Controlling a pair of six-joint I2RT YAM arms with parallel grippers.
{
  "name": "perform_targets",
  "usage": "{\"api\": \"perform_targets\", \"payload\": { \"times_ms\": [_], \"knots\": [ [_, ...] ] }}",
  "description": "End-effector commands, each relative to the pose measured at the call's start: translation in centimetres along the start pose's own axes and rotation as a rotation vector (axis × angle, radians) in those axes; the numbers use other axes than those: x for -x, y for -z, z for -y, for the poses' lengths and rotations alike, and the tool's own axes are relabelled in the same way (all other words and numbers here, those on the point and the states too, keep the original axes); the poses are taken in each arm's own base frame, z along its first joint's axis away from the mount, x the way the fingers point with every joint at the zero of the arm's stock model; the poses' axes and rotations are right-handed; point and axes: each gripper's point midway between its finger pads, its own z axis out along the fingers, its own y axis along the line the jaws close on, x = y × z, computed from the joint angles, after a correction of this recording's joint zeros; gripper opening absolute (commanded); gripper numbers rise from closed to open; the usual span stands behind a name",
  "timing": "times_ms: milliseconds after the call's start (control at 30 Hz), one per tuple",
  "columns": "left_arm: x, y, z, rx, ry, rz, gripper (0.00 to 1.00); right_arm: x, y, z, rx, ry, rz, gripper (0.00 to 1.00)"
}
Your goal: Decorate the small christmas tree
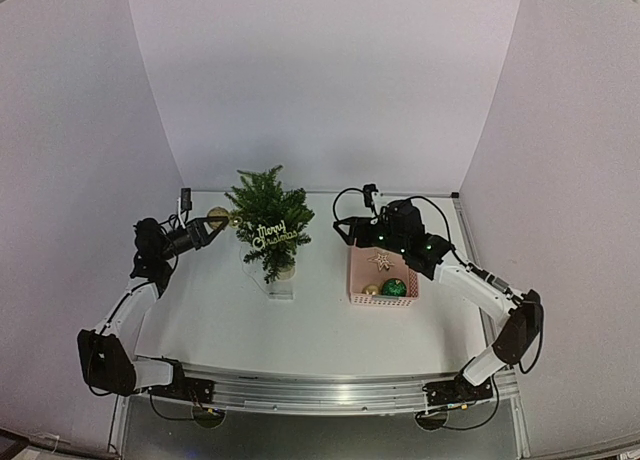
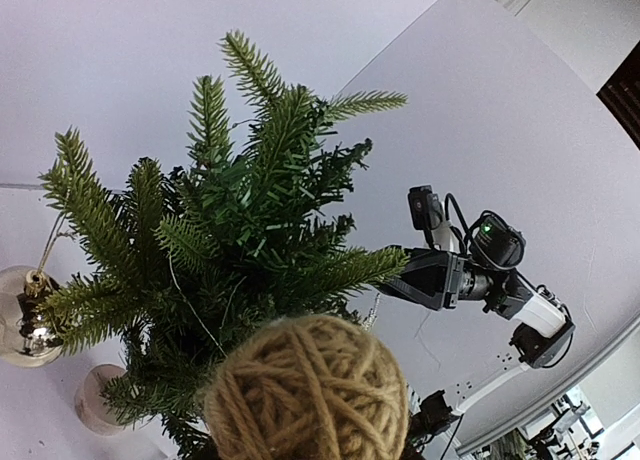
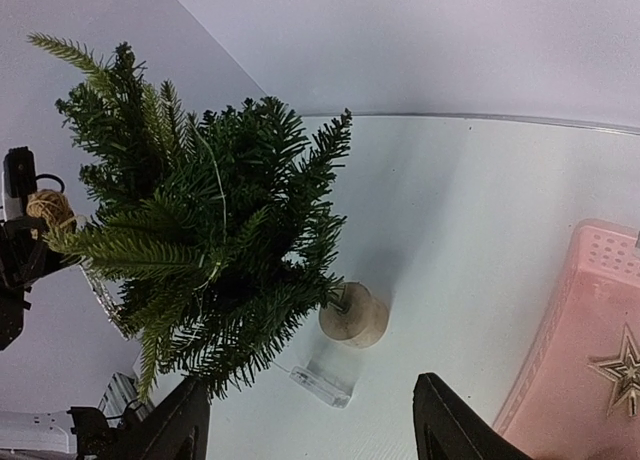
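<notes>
The small christmas tree (image 1: 268,223) is standing mid-table (image 1: 220,320), at 9 o'clock from the pink basket (image 1: 383,302), already wearing a Merry Christmas sign (image 1: 275,231) and a gold bauble (image 2: 22,315). The left tool (image 1: 211,223) is pinching a twine ball (image 2: 308,390) at the tree's 9 o'clock. The right tool (image 3: 310,430) is hovering spread at the basket's 12 o'clock edge, where a star (image 1: 380,261), green ball (image 1: 393,287) and gold ball (image 1: 371,290) are waiting

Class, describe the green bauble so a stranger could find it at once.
Find the small dark green christmas tree on the white table. Right of it lies a pink plastic basket; the shiny green bauble sits at its near end. Its neighbours, a small ball and a star, are gold.
</notes>
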Motion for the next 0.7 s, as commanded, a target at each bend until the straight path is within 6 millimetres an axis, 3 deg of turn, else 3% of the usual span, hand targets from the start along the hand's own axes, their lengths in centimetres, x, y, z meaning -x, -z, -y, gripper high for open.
{"api": "perform_targets", "payload": {
  "times_ms": [0, 300, 667],
  "knots": [
    [1.3, 0.1, 2.3, -0.051, -0.073, 0.010, 0.00, 1.5, 0.2, -1.2, 0.037, 0.019, 0.028, 0.68],
    [-1.2, 0.1, -0.5, 0.015, -0.008, -0.025, 0.00, 1.6, 0.4, -1.3, 0.036, 0.022, 0.033, 0.68],
    [-1.7, -0.1, -2.6, 0.081, -0.023, -0.006, 0.00, 1.9, 0.4, -1.5, 0.041, 0.030, 0.037, 0.68]
  ]
}}
